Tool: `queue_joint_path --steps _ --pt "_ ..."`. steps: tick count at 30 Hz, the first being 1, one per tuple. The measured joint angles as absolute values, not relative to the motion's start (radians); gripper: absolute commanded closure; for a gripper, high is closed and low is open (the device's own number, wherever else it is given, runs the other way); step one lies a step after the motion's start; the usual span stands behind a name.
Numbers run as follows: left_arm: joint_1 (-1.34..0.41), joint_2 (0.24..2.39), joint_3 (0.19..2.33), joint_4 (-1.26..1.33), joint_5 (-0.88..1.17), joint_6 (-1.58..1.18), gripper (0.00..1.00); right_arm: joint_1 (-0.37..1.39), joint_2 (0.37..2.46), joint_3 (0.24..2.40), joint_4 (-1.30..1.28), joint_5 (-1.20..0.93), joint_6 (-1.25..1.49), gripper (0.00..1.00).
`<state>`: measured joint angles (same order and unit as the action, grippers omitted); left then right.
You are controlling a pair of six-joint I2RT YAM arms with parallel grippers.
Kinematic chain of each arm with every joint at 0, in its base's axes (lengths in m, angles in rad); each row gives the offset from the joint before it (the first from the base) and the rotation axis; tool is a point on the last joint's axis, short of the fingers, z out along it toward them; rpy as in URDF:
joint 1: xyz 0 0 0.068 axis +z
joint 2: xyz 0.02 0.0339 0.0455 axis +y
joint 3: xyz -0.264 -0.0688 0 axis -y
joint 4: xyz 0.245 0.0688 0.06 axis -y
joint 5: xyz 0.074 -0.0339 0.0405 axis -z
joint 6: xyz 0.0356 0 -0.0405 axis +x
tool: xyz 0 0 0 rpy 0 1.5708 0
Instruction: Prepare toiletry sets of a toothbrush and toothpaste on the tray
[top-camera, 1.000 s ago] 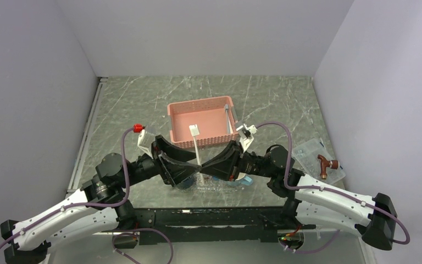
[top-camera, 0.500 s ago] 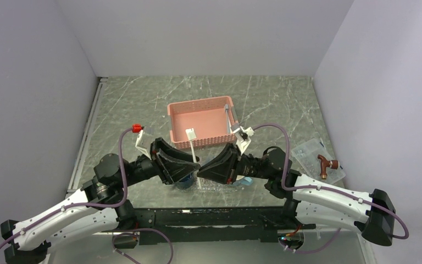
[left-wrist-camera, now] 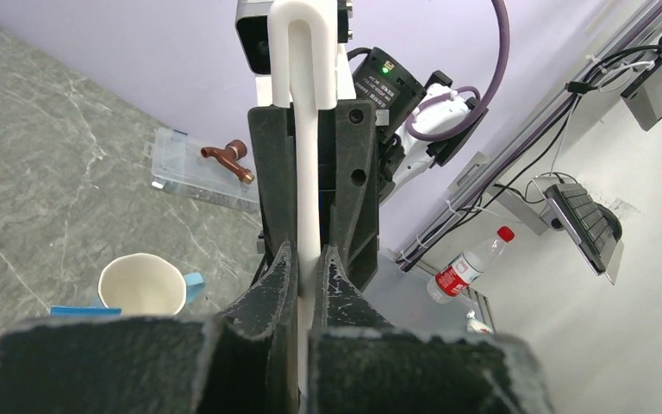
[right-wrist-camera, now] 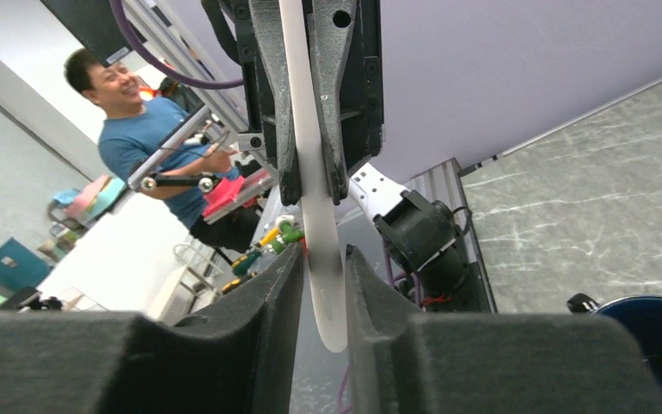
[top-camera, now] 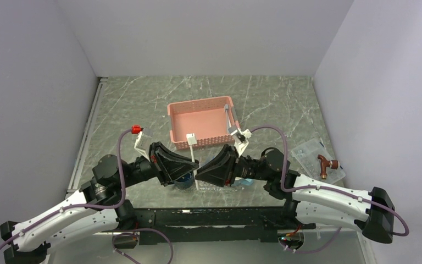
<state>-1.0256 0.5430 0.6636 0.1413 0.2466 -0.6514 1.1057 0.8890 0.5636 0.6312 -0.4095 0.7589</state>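
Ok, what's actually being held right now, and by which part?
The toothbrush, by the middle of its handle: the left gripper has its jaws shut on it, and the right gripper is opening.

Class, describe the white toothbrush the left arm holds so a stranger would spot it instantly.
Find the pink basket in the overhead view; just below it, the left gripper and right gripper meet nose to nose. The toothbrush is the slim white stick the left one clamps, the only thing it holds.
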Motion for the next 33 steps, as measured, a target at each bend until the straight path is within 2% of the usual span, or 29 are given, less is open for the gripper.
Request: queue_joint_path --steps 3,13,24,33 --pt "-1.026 0.539 0.662 0.126 0.247 -0.647 1.0 1.111 0.89 0.575 0.593 -0.402 0.749 0.57" --pt "-1.026 0.546 0.673 -0.027 0.29 -0.598 1.0 1.116 0.84 0.68 0.228 -0.358 0.607 0.46" --pt "-1.026 0.591 0.78 -0.233 0.418 -0.489 1.0 1.116 0.782 0.886 -0.206 -0.324 0.397 0.39" --pt "-1.026 0.626 0.795 -0.399 0.532 -0.407 1.0 1.116 0.833 0.994 -0.365 -0.409 0.303 0.34"
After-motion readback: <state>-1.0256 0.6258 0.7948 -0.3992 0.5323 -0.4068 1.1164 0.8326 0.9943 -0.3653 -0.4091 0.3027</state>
